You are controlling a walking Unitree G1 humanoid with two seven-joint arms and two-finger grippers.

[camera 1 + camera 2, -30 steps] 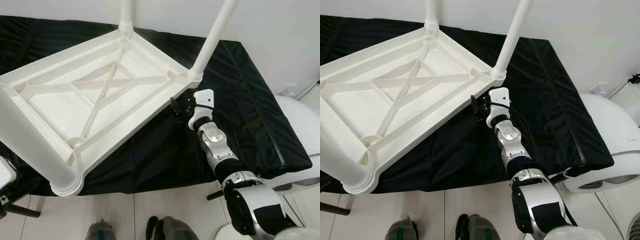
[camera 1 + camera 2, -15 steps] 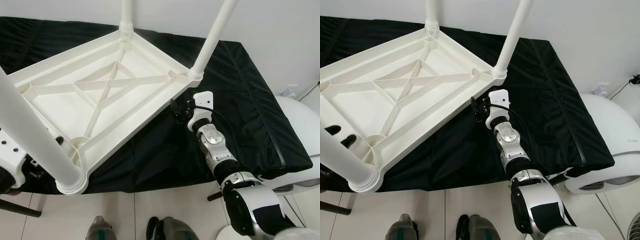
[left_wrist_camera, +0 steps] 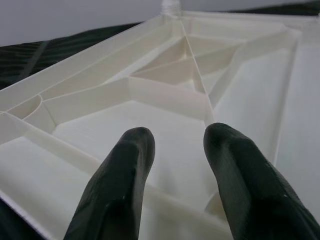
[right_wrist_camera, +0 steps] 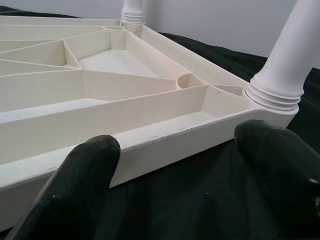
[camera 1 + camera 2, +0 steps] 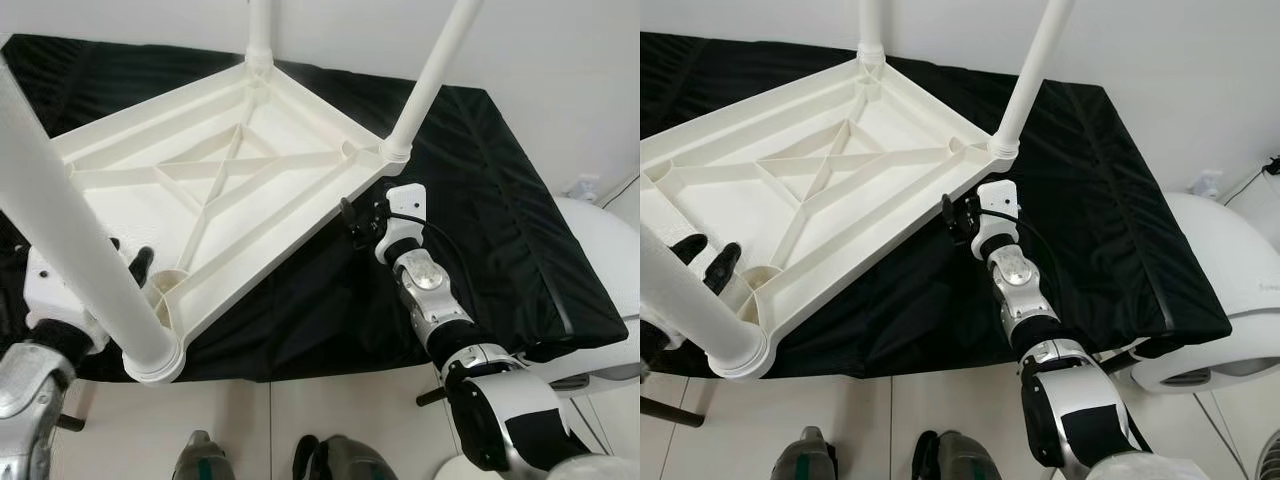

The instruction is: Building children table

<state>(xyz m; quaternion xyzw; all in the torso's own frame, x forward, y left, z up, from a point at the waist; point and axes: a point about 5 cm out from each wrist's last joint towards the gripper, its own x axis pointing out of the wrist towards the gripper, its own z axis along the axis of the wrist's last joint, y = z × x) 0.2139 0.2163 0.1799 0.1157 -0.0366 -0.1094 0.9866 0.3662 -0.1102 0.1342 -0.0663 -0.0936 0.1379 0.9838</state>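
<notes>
Upside down, the white table top (image 5: 210, 190) is laid on the black-draped desk (image 5: 500, 210), its near-left corner overhanging. Left gripper (image 5: 702, 262) and right gripper (image 5: 352, 222) are spread open at its edges.

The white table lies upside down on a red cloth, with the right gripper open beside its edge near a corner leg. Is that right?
One detail is off: the cloth is black, not red, as both eye views show. The white table does lie upside down on it, and the right gripper is open beside its edge near the corner leg.
</notes>
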